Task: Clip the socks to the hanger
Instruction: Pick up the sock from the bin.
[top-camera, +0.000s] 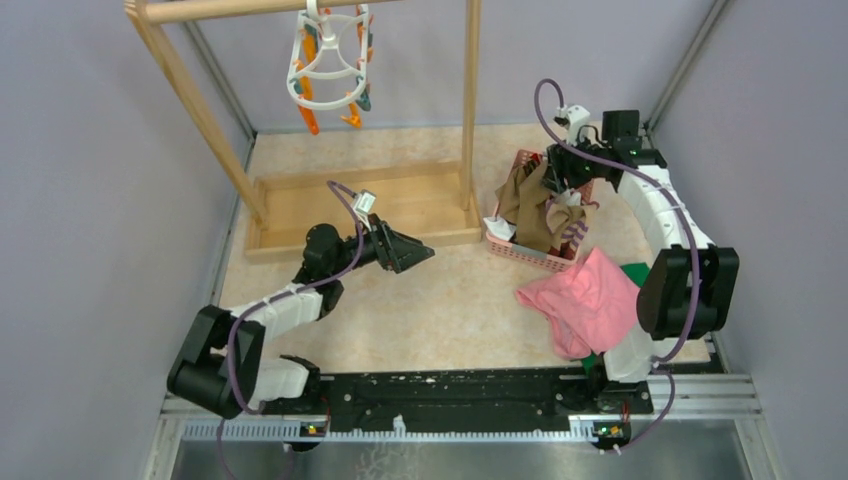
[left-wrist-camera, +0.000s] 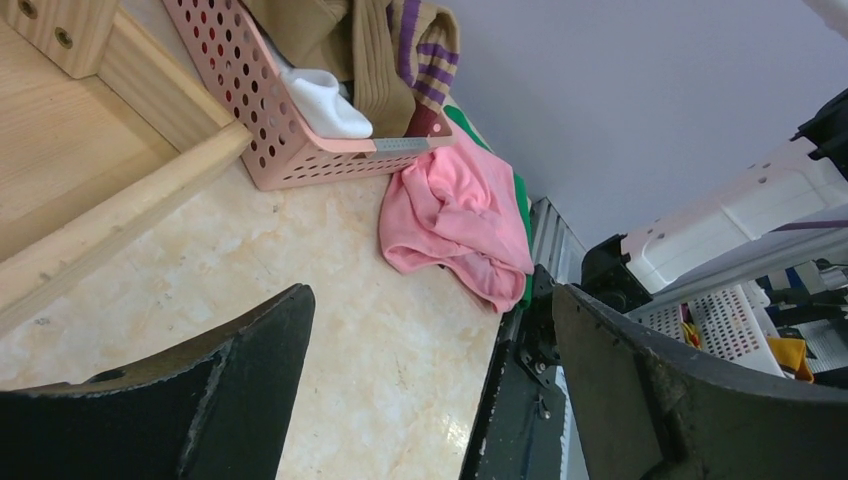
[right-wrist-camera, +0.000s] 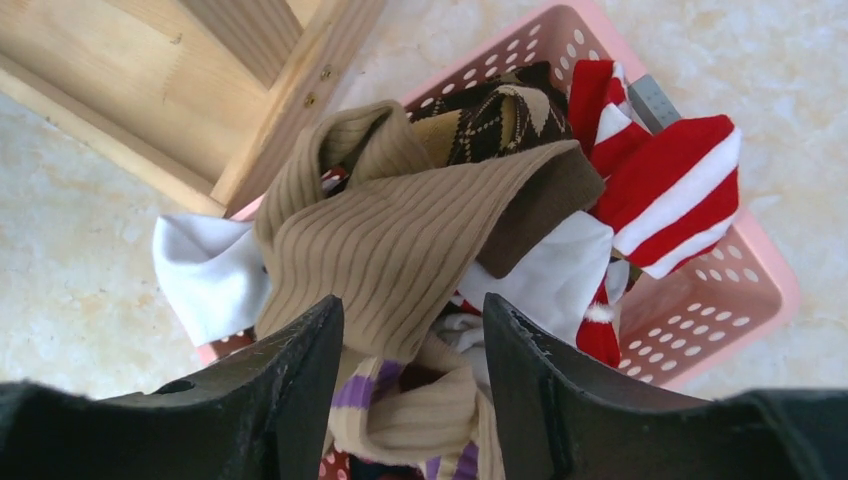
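Observation:
A heap of socks (top-camera: 540, 205) fills a pink basket (top-camera: 520, 250). On top lies a tan ribbed sock (right-wrist-camera: 400, 240), with a brown argyle sock (right-wrist-camera: 495, 115), a white sock (right-wrist-camera: 205, 270) and a red-and-white striped one (right-wrist-camera: 670, 190) around it. My right gripper (right-wrist-camera: 412, 330) is closing, low over the heap, its fingers on either side of the tan sock's end. My left gripper (top-camera: 420, 252) hovers open and empty over the table, left of the basket. The white hanger (top-camera: 330, 65), with orange and teal clips, hangs from the wooden rack's top bar.
The wooden rack (top-camera: 350, 205) has its base board behind the left gripper and its upright (top-camera: 470, 110) next to the basket. A pink cloth (top-camera: 585, 300) lies on a green cloth (top-camera: 632, 272) in front of the basket, near the right arm's base.

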